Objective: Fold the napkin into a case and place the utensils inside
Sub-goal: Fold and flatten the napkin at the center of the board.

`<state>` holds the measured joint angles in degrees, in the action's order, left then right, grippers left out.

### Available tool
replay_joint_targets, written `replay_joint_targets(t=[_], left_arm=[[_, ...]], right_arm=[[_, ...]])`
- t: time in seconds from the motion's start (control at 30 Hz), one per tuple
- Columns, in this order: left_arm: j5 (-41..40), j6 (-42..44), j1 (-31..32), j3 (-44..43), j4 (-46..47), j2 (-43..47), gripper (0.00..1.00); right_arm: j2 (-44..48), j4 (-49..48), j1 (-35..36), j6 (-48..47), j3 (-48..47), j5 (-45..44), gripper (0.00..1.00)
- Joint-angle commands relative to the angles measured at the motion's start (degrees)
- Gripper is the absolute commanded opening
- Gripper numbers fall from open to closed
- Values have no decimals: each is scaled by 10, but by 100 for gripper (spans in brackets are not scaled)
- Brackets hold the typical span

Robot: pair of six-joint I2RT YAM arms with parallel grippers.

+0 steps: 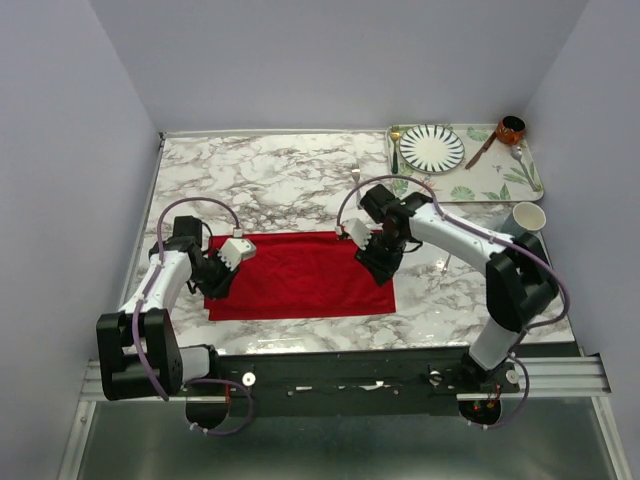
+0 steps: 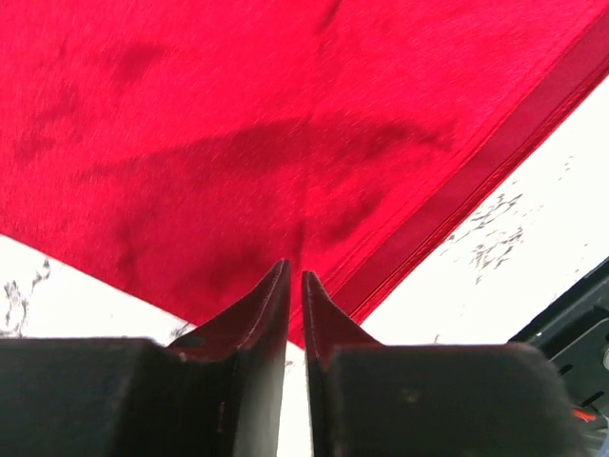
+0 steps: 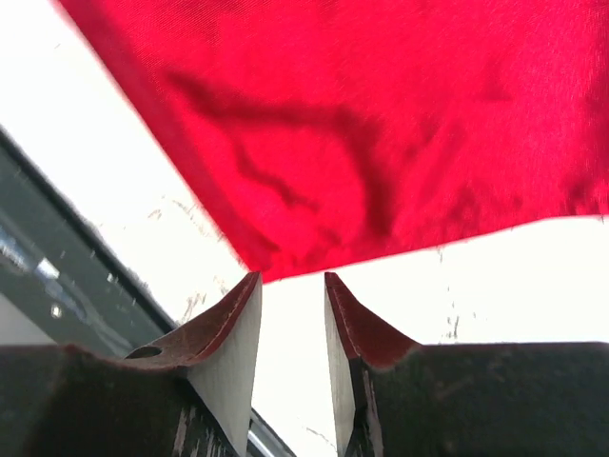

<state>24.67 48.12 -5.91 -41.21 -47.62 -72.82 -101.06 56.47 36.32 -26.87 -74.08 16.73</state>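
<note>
The deep-red napkin (image 1: 300, 275) lies flat on the marble table as a wide rectangle. My left gripper (image 1: 216, 286) is low at its left edge. In the left wrist view its tips (image 2: 296, 276) hover over a hemmed corner of the napkin (image 2: 285, 143); only a slim gap parts the jaws, and red cloth shows in it. My right gripper (image 1: 377, 268) is at the napkin's right edge. In the right wrist view it (image 3: 290, 278) stands open just short of the napkin's edge (image 3: 381, 124), with bare table between the fingers. A slim silver utensil (image 1: 355, 172) lies on the table behind the napkin.
A tray (image 1: 500, 185) at the back right carries a striped plate (image 1: 431, 148), a gold spoon (image 1: 395, 148), a brown wooden utensil (image 1: 480, 150) and a small brown cup (image 1: 511, 128). A white cup (image 1: 528, 217) stands by the right arm. The table's near edge runs just below the napkin.
</note>
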Motion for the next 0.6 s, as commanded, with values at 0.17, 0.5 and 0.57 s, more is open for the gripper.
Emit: replay_joint_targets(t=[0.17, 0.5, 0.57], left_arm=[[-5, -45, 25, 8, 27, -4, 1], [-8, -58, 24, -2, 30, -18, 4], [-8, -58, 25, -1, 31, -17, 6]], right_arm=[[79, -57, 27, -77, 122, 12, 40], [77, -107, 63, -82, 173, -41, 43], [73, -116, 63, -83, 178, -48, 43]])
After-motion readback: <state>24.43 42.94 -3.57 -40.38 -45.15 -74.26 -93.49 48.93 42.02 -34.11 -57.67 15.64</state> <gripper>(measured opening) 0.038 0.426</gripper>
